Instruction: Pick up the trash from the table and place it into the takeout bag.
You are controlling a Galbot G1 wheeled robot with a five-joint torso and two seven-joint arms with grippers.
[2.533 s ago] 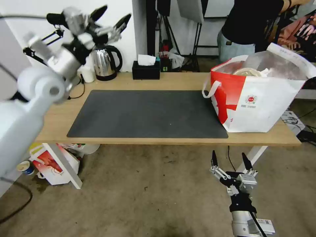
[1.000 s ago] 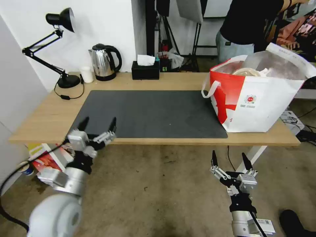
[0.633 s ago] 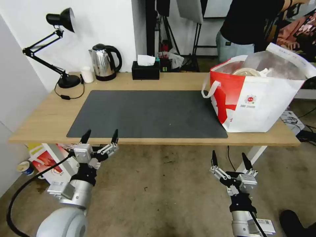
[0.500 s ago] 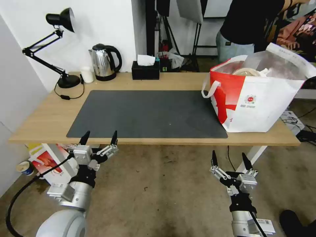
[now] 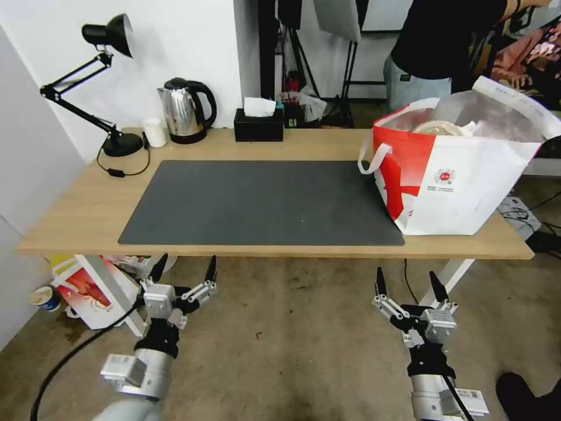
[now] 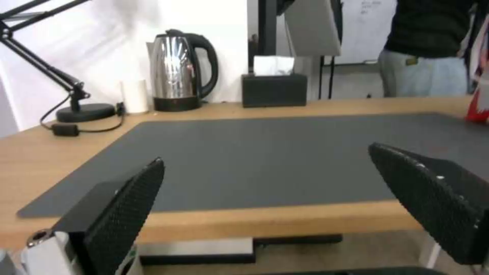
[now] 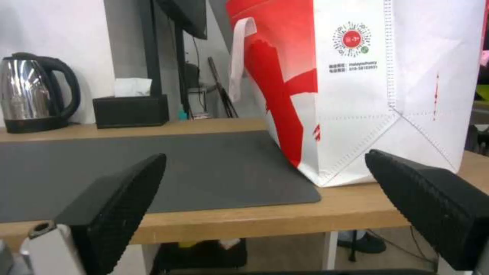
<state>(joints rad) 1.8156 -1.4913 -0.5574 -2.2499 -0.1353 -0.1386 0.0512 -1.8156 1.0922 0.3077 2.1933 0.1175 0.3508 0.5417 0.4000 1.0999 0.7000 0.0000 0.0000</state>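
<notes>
The takeout bag (image 5: pixel 461 181) stands open at the right end of the table (image 5: pixel 93 204), partly on the dark mat (image 5: pixel 263 202). Trash shows inside it as a beige bowl rim (image 5: pixel 437 127) among white scraps. My left gripper (image 5: pixel 185 264) hangs open and holds nothing, just above table height in front of the table's front edge at the left, fingers pointing forward. At the same height, my right gripper (image 5: pixel 407 278) is open and holds nothing in front of the bag's end. In the left wrist view the left gripper (image 6: pixel 267 154) faces the table (image 6: pixel 204 219) edge-on. In the right wrist view the right gripper (image 7: pixel 266 156) faces the takeout bag (image 7: pixel 366 84).
A black lamp (image 5: pixel 111 88), steel kettle (image 5: pixel 184 114), small white cup (image 5: pixel 155 132) and black tissue box (image 5: pixel 259 124) line the table's back edge. A smaller crayfish-printed bag (image 5: pixel 87 292) and a cup (image 5: pixel 44 297) sit on the floor at the left. A person stands behind the table.
My left arm has come down from high over the table's left end to in front of its front edge, still open. The right arm, the bag and the table have stayed put.
</notes>
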